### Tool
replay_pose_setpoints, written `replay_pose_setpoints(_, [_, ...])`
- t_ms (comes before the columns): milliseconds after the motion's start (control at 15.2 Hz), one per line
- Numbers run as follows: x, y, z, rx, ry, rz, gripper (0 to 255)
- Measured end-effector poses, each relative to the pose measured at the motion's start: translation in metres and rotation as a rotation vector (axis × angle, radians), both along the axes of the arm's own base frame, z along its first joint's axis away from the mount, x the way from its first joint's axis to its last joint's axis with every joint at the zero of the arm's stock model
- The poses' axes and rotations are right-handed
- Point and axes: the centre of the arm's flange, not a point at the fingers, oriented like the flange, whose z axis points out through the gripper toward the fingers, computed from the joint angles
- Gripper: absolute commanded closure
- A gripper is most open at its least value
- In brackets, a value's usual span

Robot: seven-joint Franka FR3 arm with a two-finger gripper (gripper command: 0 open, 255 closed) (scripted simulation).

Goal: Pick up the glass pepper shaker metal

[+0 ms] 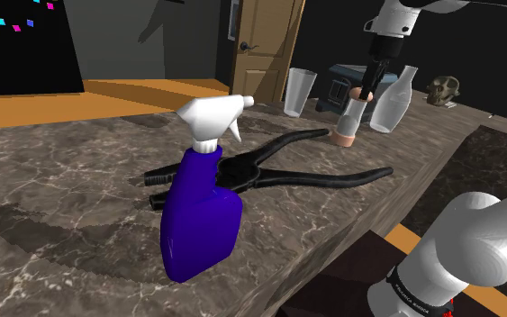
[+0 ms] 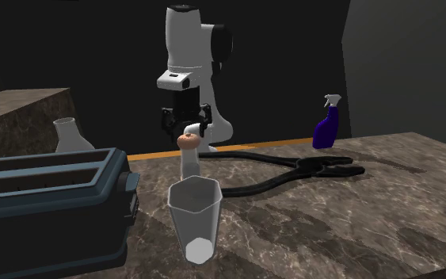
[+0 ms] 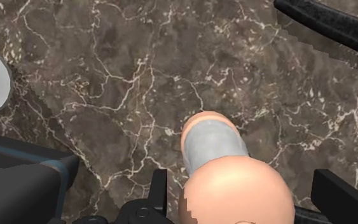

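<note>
The marble counter [image 1: 80,189] ended at an edge along the shoulder view's lower right, beside the stand; bare stone lay open between the pepper shaker [image 1: 349,117] and the handles of the pliers [image 1: 269,167]. The shaker stood on the counter near its far end; the toaster [image 2: 47,206] and the glass bottle [image 1: 395,101] stood just beside it, the tumbler [image 1: 298,92] near.

Count: one shaker, clear body with peach-coloured cap and base; one pair of black pliers; one blue spray bottle [image 1: 202,216]; one tumbler; one bottle; one toaster.

The gripper [image 2: 186,125] hung over the shaker; its fingers [image 3: 159,191] were spread, one each side of the cap, a gap showing on both sides in the wrist view. There the cap hid most of the shaker's body; the toaster was cut off at the edge; in the shoulder view a small brown object [image 1: 442,88] behind the bottle was hard to make out.
</note>
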Motion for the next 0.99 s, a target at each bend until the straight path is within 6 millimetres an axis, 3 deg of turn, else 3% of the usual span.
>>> replay_pose_setpoints(660, [-0.001,0.0,-0.001,-0.001,-0.003,0.0,255])
replay_pose_setpoints(990, [-0.001,-0.001,0.02,0.0,-0.001,0.0,255])
